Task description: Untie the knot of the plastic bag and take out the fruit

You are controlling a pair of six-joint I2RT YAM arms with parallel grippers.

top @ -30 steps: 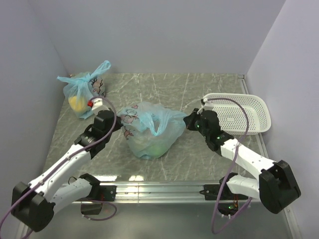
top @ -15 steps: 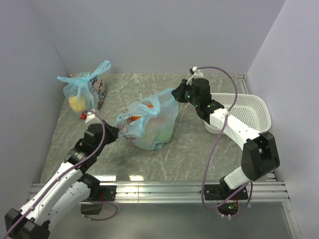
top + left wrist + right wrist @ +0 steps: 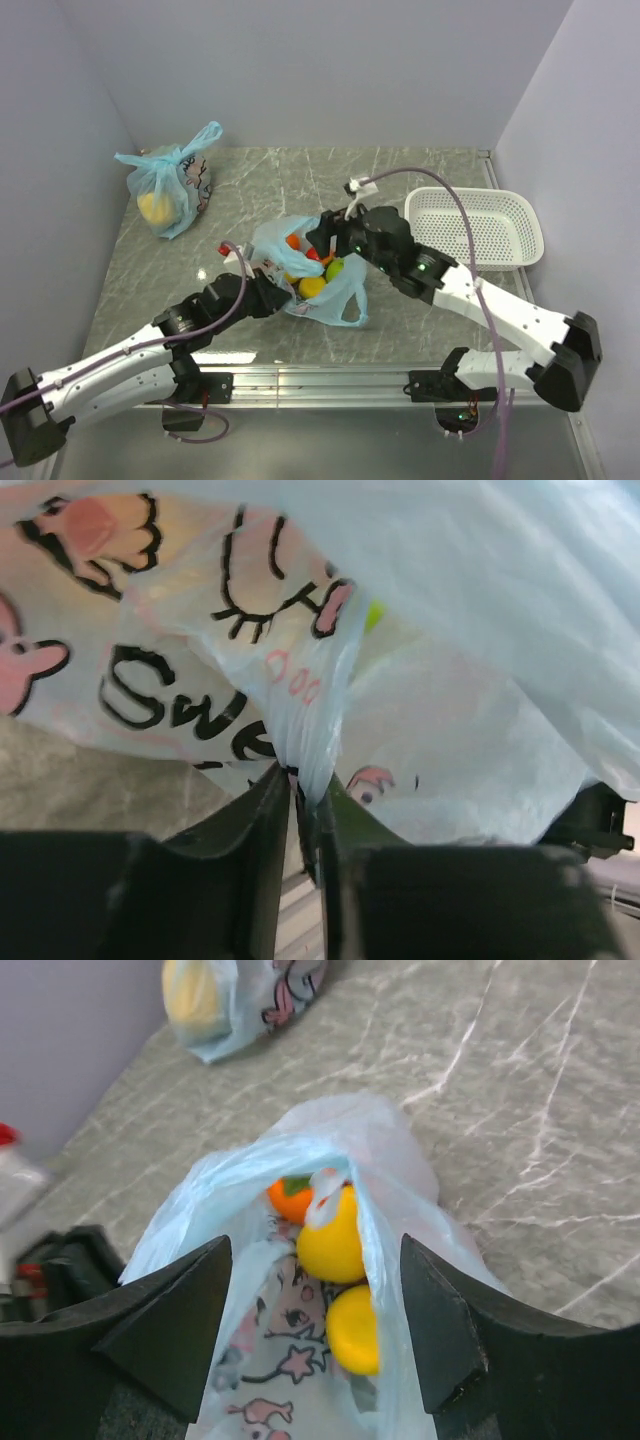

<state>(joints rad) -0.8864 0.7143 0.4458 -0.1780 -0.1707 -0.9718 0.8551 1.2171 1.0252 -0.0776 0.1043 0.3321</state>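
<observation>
My left gripper [image 3: 305, 810] pinches a crinkled fold of the thin translucent light-blue plastic bag [image 3: 480, 630]. I see the right gripper [image 3: 315, 1260] spread wide above smooth round fruit [image 3: 330, 1240], partly veiled by film.

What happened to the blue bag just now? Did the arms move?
The right gripper swung over from the basket side, opened and let go of the plastic bag, which slumped open toward the near edge, so the fruit shows. The left gripper slid nearer too, still pinching the film. The other bag and the basket stayed put.
</observation>
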